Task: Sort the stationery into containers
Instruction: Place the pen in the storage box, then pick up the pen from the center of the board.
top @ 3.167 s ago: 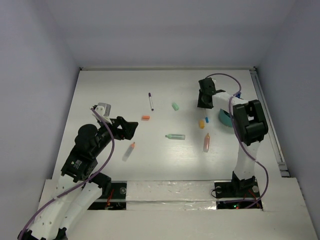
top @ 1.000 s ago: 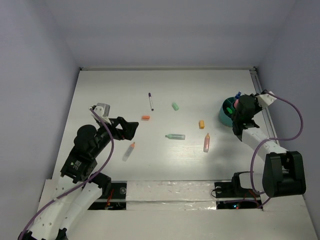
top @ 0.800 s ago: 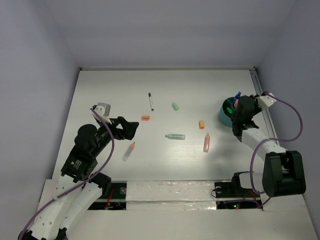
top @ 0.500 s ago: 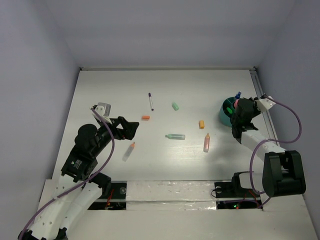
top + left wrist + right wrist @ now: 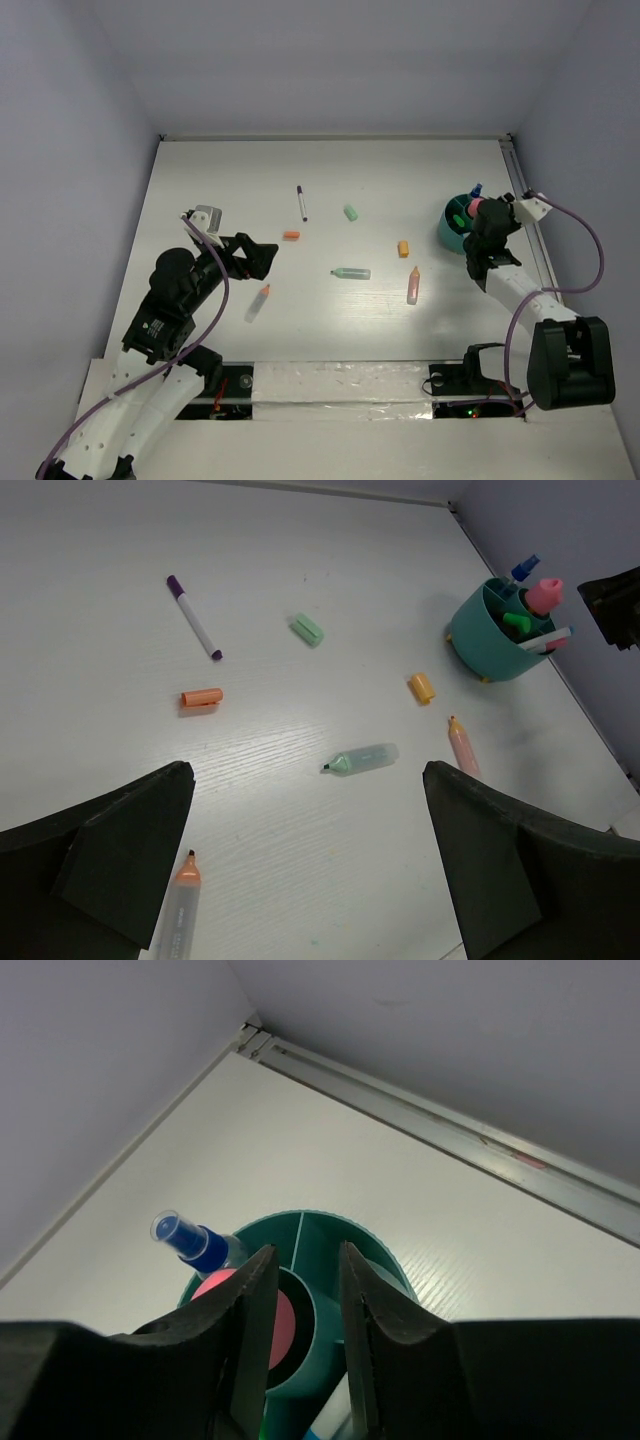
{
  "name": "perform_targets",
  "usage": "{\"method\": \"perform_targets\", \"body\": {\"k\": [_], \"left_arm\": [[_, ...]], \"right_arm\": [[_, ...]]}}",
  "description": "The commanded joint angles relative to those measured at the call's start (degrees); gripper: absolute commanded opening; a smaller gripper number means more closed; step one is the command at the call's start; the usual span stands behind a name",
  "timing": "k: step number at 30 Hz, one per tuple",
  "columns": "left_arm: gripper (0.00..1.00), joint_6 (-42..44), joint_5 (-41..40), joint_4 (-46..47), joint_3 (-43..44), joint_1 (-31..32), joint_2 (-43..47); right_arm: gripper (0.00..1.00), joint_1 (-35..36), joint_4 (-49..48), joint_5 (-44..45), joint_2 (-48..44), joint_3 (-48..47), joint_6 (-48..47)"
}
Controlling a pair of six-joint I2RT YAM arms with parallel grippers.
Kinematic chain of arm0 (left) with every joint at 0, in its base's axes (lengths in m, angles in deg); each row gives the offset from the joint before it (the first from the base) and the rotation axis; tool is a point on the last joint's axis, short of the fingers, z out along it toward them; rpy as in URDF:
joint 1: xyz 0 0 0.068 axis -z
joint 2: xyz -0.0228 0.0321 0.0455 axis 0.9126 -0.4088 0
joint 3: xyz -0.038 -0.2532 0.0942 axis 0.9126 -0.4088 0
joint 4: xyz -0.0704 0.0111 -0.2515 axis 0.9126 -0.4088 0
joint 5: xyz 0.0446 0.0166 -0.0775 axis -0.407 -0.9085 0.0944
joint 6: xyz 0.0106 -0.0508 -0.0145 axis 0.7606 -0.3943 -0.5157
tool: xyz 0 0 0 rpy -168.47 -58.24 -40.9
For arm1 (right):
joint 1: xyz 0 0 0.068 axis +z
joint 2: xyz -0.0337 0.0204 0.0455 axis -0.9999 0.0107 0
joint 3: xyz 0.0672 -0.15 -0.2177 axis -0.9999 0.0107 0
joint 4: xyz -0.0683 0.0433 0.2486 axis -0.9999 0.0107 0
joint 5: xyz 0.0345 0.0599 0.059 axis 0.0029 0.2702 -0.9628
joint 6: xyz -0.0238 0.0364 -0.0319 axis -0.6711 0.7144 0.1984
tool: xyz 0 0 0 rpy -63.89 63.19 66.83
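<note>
"Top external shows your right pincer point(image 5: 482, 214) in a new spot. What happened?"

"A moment ago it was reaching out over the table point(image 5: 200, 180), farther left. Now it has swung to the right side and hangs just over the teal tub point(image 5: 450, 234). The blue-capped pen point(image 5: 188, 1239) lay on the table back then. Now it stands in the near part of the tub. So I think I dropped it in."

"Is that pincer holding anything?"

"No. Its two fingers are only a little apart, and I can see the tub's inner walls through the gap. My left pincer point(image 5: 308, 772) is spread wide and holds nothing. It has not moved."

"What is left to do?"

"Lots. The purple pen point(image 5: 302, 203), green cap point(image 5: 351, 212), left orange cap point(image 5: 291, 236), right orange cap point(image 5: 403, 248), pale-green marker point(image 5: 352, 273), salmon marker point(image 5: 412, 285) and orange marker point(image 5: 260, 300) all lie on the table, left of the tub. The right orange cap and the salmon marker are nearest to it, so I guess one of those comes next."
</note>
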Motion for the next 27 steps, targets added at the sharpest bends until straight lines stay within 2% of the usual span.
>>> {"method": "perform_targets", "body": {"k": [1, 2, 5, 8, 10, 12, 13, 14, 17, 22, 25, 27], "left_arm": [[0.99, 0.53, 0.43, 2.73, -0.27, -0.32, 0.12], [0.99, 0.61, 0.43, 2.73, -0.27, -0.32, 0.12], [0.99, 0.53, 0.43, 2.73, -0.27, -0.32, 0.21], [0.99, 0.61, 0.43, 2.82, -0.27, -0.32, 0.04], [0.99, 0.53, 0.51, 2.65, -0.27, -0.32, 0.03], [0.99, 0.53, 0.51, 2.73, -0.27, -0.32, 0.30], [0.99, 0.53, 0.43, 2.65, -0.27, -0.84, 0.30], [0.99, 0.53, 0.16, 2.65, -0.27, -0.85, 0.30], [0.99, 0.53, -0.27, 2.56, -0.18, -1.37, 0.56], [0.99, 0.53, -1.86, 2.21, 0.00, -1.90, 1.09], [0.99, 0.44, -2.82, 2.03, 0.08, -2.95, 1.62], [0.99, 0.35, -3.26, 2.03, 0.17, -2.95, 1.79]], "right_arm": [[0.38, -0.47, 1.40, -0.83, -2.61, 0.10, 1.31], [0.44, -0.47, 1.58, -1.18, -2.96, 0.10, 0.78], [0.45, -0.47, 3.51, -2.32, -4.89, -0.69, -0.18], [0.45, -0.47, 5.00, -5.74, -7.70, -2.88, -3.69], [0.41, 0.14, 8.24, -12.06, -8.33, -6.81, -4.93], [0.29, 1.71, 10.27, -18.20, -7.11, -9.81, -6.25], [0.22, 2.86, 12.98, -23.98, -5.97, -13.40, -6.34], [0.09, 4.61, 14.22, -25.69, -2.91, -15.17, -6.95], [0.01, 14.53, 18.09, -26.94, 3.51, -23.32, -10.19], [0.04, 25.95, 23.71, -33.53, 21.94, -37.58, -11.00], [0.15, 30.62, 29.85, -33.01, 32.92, -49.18, -11.87], [0.33, 31.87, 31.45, -33.61, 38.23, -57.93, -12.32]]}}
